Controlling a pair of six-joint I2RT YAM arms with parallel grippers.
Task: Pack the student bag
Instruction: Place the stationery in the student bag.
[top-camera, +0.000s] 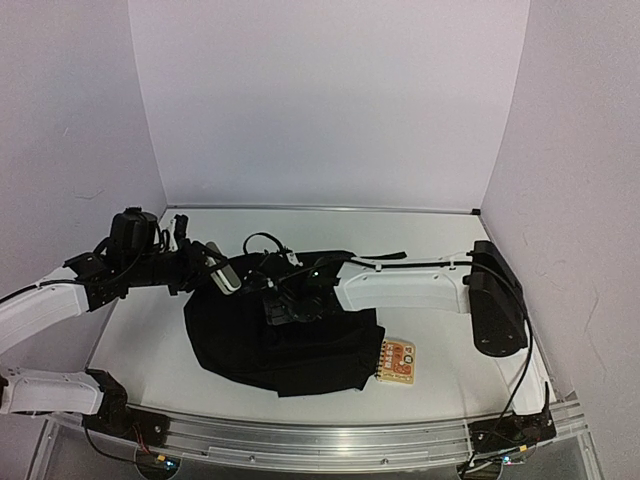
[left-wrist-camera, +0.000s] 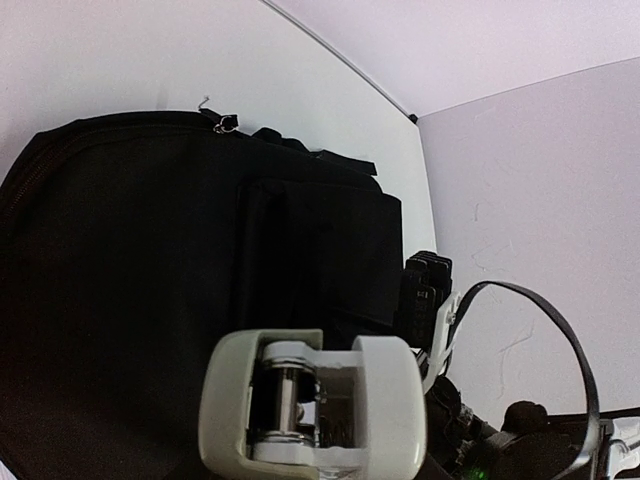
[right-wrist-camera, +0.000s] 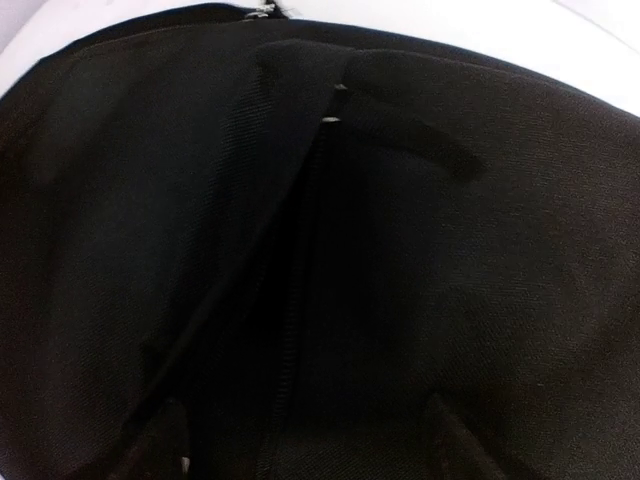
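Note:
The student bag (top-camera: 290, 345) is a large black fabric backpack lying flat mid-table; it covers about the left half of the left wrist view (left-wrist-camera: 130, 260) and fills the right wrist view (right-wrist-camera: 480, 260). My left gripper (top-camera: 215, 266) hovers over the bag's left rear edge, shut on a pale grey-white stapler-like object (top-camera: 225, 272), which shows end-on in the left wrist view (left-wrist-camera: 315, 405) and hides the fingers. My right gripper (top-camera: 290, 305) is low over the bag's middle, open, its dark fingertips (right-wrist-camera: 165, 440) wide apart either side of a zipper line (right-wrist-camera: 290, 380). It also shows in the left wrist view (left-wrist-camera: 425, 290).
A small notebook with an orange patterned cover (top-camera: 397, 362) lies on the table at the bag's right front corner. White walls close in the left, back and right sides. A metal rail (top-camera: 330, 440) runs along the near edge.

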